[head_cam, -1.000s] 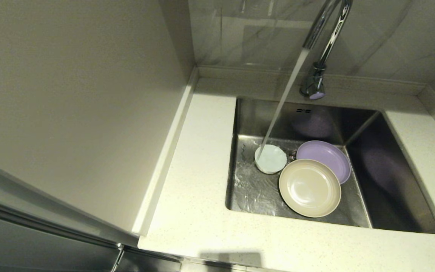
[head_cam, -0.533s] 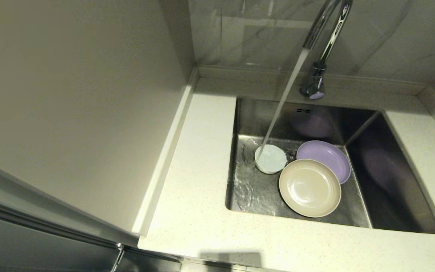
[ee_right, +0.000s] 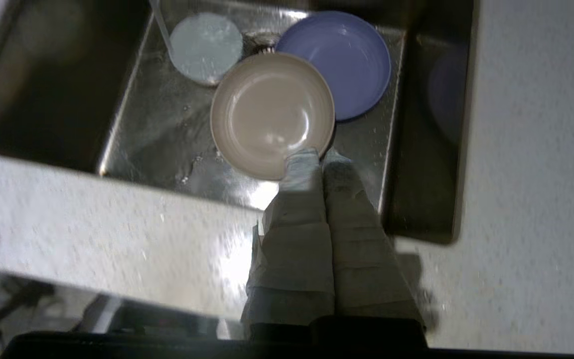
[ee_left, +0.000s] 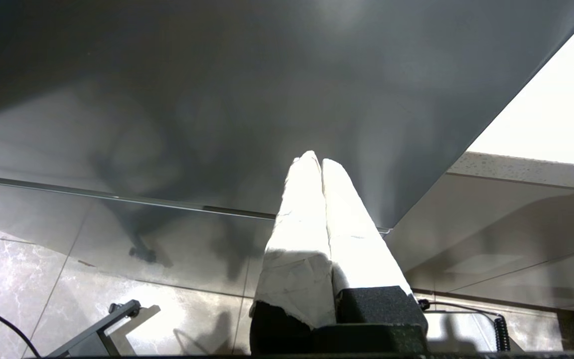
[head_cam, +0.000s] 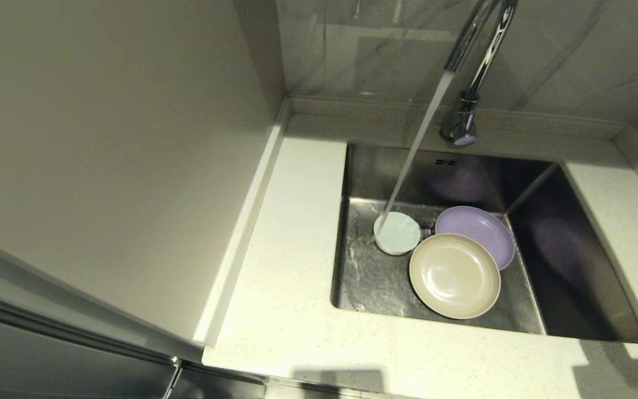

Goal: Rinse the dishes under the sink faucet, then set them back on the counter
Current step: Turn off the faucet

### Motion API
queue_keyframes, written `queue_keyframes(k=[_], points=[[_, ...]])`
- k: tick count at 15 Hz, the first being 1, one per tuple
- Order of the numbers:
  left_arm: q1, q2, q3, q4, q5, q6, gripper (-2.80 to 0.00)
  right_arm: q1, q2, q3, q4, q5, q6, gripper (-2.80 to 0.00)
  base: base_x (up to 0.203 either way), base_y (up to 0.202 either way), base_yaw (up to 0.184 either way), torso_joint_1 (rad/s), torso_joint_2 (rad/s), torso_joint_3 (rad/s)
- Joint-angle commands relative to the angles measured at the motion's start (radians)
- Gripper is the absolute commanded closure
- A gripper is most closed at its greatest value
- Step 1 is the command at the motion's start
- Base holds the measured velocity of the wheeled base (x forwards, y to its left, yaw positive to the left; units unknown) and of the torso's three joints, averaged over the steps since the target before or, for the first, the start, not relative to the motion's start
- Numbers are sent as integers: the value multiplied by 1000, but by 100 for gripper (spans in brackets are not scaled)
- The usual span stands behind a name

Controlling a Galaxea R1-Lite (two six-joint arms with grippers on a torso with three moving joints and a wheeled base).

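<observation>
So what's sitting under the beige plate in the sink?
The beige plate overlaps the near edge of the purple plate, resting partly on it. Elsewhere only wet sink floor shows around it; what lies directly beneath is covered.

The faucet point(head_cam: 477, 61) is cut off by the head view's top edge, so its arch is unseen. The beige plate point(head_cam: 454, 275) overlaps the near edge of the purple plate point(head_cam: 479, 228). Neither arm appears in the head view.
</observation>
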Motion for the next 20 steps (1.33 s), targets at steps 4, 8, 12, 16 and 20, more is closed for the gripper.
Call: queue_keyframes(k=[4, 8, 12, 16, 20], points=[[0, -3, 0, 0, 0, -1, 0, 4, 379, -423, 42, 21, 154, 0, 0, 0, 0, 0, 0, 0], [0, -3, 0, 0, 0, -1, 0, 6, 609, -715, 58, 31, 260, 0, 0, 0, 0, 0, 0, 0], [0, -3, 0, 0, 0, -1, 0, 76, 754, -793, 64, 33, 308, 0, 0, 0, 0, 0, 0, 0], [0, -3, 0, 0, 0, -1, 0, 95, 880, -994, 247, 141, 396, 0, 0, 0, 0, 0, 0, 0], [0, -3, 0, 0, 0, -1, 0, 94, 1089, -1326, 466, 306, 519, 0, 0, 0, 0, 0, 0, 0]])
